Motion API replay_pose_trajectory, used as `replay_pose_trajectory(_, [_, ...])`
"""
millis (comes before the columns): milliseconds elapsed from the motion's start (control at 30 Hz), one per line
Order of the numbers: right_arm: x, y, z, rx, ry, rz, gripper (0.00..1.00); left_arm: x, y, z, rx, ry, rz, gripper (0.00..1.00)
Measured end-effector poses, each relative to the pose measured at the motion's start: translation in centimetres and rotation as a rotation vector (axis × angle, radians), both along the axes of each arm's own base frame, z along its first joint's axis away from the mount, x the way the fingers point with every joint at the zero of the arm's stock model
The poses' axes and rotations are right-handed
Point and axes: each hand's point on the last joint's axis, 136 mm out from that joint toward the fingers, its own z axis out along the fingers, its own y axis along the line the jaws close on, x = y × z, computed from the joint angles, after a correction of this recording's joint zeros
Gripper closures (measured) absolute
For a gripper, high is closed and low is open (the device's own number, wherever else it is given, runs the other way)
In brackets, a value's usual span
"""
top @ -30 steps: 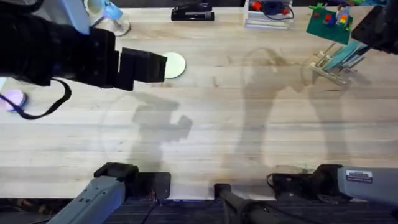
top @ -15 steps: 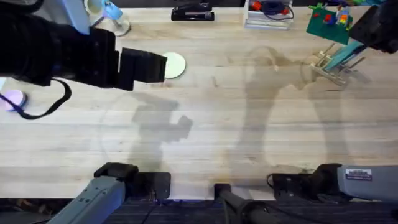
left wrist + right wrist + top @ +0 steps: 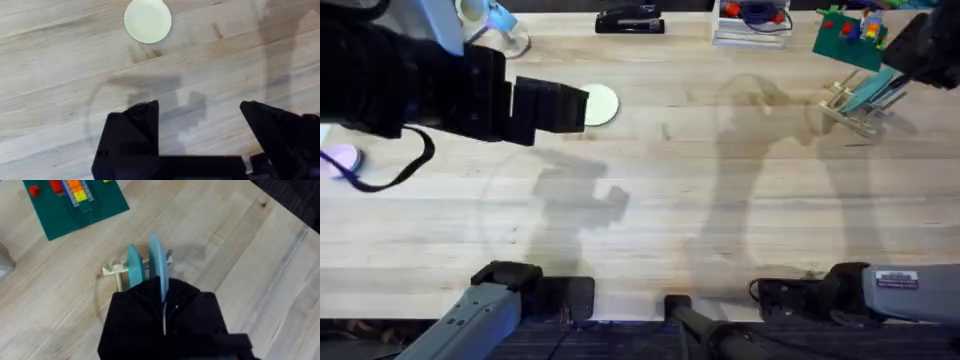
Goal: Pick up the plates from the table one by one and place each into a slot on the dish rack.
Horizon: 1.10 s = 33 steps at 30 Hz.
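A pale cream plate (image 3: 601, 105) (image 3: 148, 21) lies flat on the table (image 3: 720, 200) at the back left. My left gripper (image 3: 552, 106) (image 3: 200, 122) hangs above the wood just short of it, open, with nothing between its fingers. At the back right stands the dish rack (image 3: 850, 112) (image 3: 114, 270). My right gripper (image 3: 925, 48) (image 3: 164, 312) is shut on a light blue plate (image 3: 880, 85) (image 3: 157, 265), held on edge among the rack's pegs. A second blue plate (image 3: 134, 270) stands upright in the slot beside it.
A green toy-brick board (image 3: 848, 38) (image 3: 75, 205) sits just behind the rack. Along the back edge are a black stapler (image 3: 628, 20) and a white tray (image 3: 750, 25). A purple tape roll (image 3: 340, 160) lies at the far left. The left arm hides much of the upper left.
The right gripper and its blue plate have shifted very slightly at the rack. The left arm and the cream plate have not moved.
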Motion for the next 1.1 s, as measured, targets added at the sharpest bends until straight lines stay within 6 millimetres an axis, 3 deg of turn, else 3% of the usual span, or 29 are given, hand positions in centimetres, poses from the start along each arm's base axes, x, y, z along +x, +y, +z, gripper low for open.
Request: replay_pose_trajectory(1100, [0.4,-0.4,-2.3,0.022,0.046,-0.008,0.973,0.0,0.0,0.0,0.000,0.000,0.000,0.008])
